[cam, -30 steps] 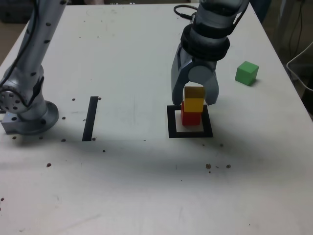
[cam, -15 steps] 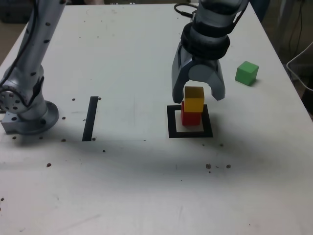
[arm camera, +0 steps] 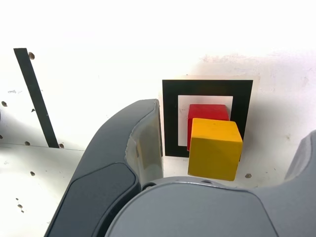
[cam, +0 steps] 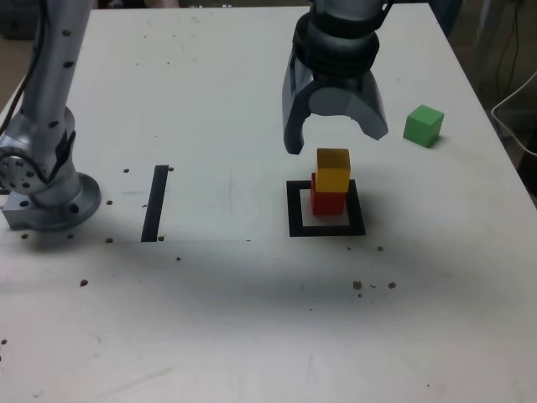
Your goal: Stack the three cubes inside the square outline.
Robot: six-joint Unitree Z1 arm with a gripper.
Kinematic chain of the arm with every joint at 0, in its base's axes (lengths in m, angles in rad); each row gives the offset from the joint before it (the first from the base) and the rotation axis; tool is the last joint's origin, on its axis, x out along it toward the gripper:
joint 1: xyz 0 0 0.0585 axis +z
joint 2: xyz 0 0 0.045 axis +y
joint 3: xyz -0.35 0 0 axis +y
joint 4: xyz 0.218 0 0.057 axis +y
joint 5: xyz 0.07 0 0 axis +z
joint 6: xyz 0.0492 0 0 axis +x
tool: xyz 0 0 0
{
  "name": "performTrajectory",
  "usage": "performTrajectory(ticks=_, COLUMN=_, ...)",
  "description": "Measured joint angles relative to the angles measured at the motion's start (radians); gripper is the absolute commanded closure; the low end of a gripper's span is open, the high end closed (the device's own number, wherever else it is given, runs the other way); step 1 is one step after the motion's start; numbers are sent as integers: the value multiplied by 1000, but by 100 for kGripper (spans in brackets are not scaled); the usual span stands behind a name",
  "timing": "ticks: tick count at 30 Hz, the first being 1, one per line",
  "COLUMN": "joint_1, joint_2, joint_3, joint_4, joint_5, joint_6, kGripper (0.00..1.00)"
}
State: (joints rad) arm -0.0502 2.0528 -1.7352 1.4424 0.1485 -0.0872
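From here I see the yellow block with matte faces (cam: 333,171) sitting on top of the red block with matte faces (cam: 327,203), a little off square, so part of the red one's top shows. The red block stands inside the thick black square frame with a white centre (cam: 295,210). Over on the exterior view's right, well apart from them, the green block with matte faces (cam: 424,126) rests on the white, speckled tabletop (cam: 226,319). The grey, curved-jawed gripper (cam: 337,141) hangs just above the pair, its jaws spread wide with nothing between them. A straight black strip (cam: 155,203) lies between the frame and the arm's round grey base (cam: 59,206).
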Motion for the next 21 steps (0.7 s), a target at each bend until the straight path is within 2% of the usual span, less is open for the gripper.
performTrajectory(ticks=6, joint_1=5, joint_2=-17, joint_3=9, joint_4=-1, joint_5=6, joint_6=69, kGripper=0)
performTrajectory(ticks=13, joint_1=48, joint_2=-34, joint_3=-58, joint_4=21, joint_5=18, joint_6=286, kGripper=0)
performTrajectory(ticks=21, joint_1=98, joint_2=-23, joint_3=-147, joint_4=61, joint_5=60, joint_6=459, kGripper=0)
